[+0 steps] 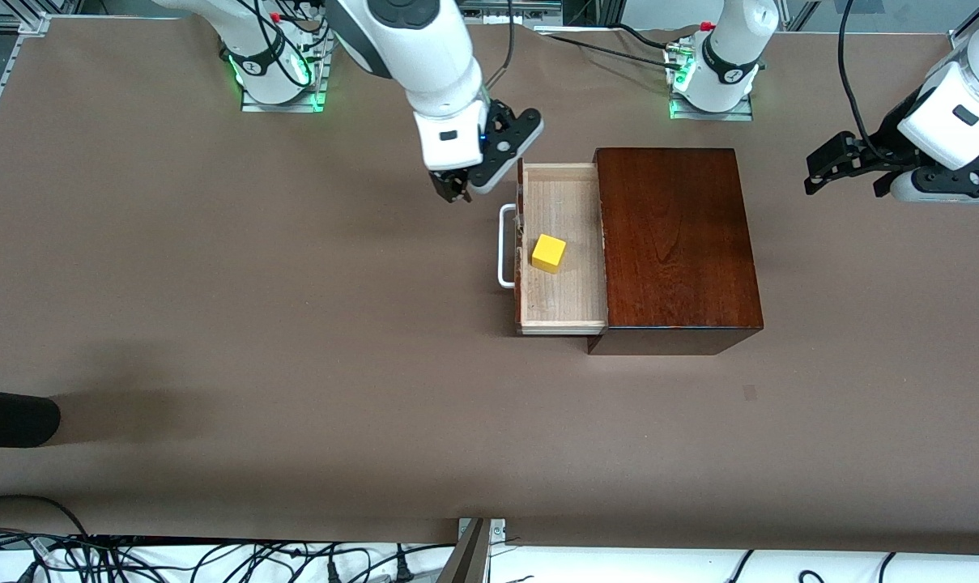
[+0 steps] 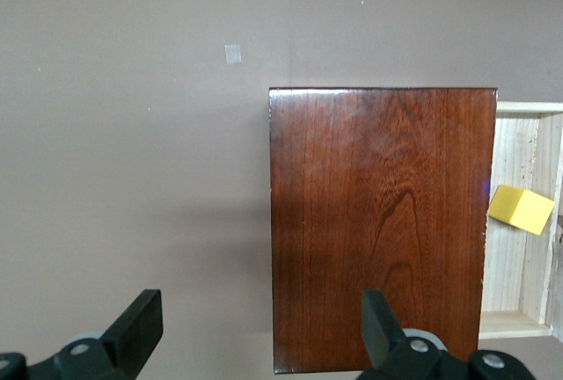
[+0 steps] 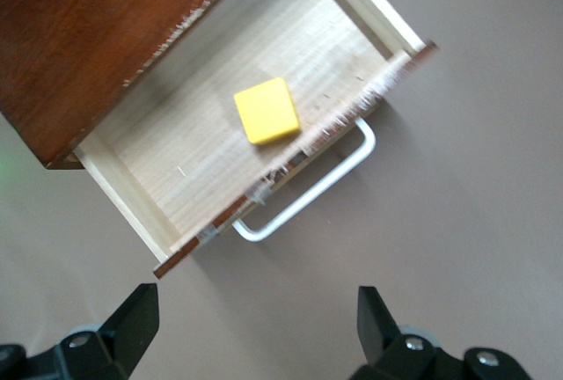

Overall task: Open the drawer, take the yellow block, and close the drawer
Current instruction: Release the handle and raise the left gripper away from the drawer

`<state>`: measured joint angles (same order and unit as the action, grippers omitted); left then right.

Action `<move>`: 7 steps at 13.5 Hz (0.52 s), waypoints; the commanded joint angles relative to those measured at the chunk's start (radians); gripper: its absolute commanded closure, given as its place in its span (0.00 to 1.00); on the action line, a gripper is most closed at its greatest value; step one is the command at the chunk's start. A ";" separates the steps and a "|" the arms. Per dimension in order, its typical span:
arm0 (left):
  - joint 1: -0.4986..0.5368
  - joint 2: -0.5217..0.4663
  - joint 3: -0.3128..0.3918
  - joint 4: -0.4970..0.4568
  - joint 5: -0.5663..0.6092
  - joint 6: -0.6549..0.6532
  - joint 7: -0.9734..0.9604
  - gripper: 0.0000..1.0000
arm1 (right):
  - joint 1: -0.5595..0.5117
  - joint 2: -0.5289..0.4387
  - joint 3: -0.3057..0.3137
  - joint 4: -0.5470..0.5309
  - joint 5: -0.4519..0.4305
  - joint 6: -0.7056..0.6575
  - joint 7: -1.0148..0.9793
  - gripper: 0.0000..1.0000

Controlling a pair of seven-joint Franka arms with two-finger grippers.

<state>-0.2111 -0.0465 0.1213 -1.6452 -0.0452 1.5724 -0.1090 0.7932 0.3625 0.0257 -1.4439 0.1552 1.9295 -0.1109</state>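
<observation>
While the drawer (image 1: 559, 247) stands pulled out of the dark wooden box (image 1: 674, 239) toward the right arm's end of the table (image 1: 214, 324), the yellow block (image 1: 548, 253) lies on the drawer's pale floor, just inside the drawer front and near its middle. The block touches no gripper. The white handle (image 1: 505, 246) projects from the drawer front toward the right arm's end of the table.

The right gripper (image 1: 457, 190) hangs in the air over bare table just outside the corner of the drawer front that lies farther from the front camera. Its fingers are spread wide and hold nothing. In the right wrist view the yellow block (image 3: 266, 110) sits in the drawer (image 3: 211, 160) well apart from the fingertips (image 3: 136, 310), with the handle (image 3: 308, 191) between block and gripper.

The left gripper (image 1: 813, 174) waits over the table toward the left arm's end, well apart from the box. Its fingers are also spread wide and empty. The left wrist view shows the box top (image 2: 383, 222) and the yellow block (image 2: 521, 208) in the open drawer (image 2: 519, 239).

No legible brand, label or writing shows on the box, drawer or block.
</observation>
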 commanded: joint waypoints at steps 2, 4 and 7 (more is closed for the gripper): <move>0.004 0.036 -0.002 0.050 0.005 -0.006 0.008 0.00 | 0.037 0.143 -0.010 0.169 -0.002 -0.004 -0.082 0.00; 0.004 0.037 -0.002 0.050 0.007 -0.003 0.009 0.00 | 0.038 0.202 -0.010 0.224 -0.020 0.011 -0.087 0.00; 0.004 0.040 0.000 0.050 0.007 -0.003 0.009 0.00 | 0.054 0.242 -0.012 0.238 -0.031 0.075 -0.096 0.00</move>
<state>-0.2104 -0.0262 0.1218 -1.6278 -0.0452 1.5740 -0.1091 0.8247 0.5584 0.0247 -1.2632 0.1417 1.9808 -0.1941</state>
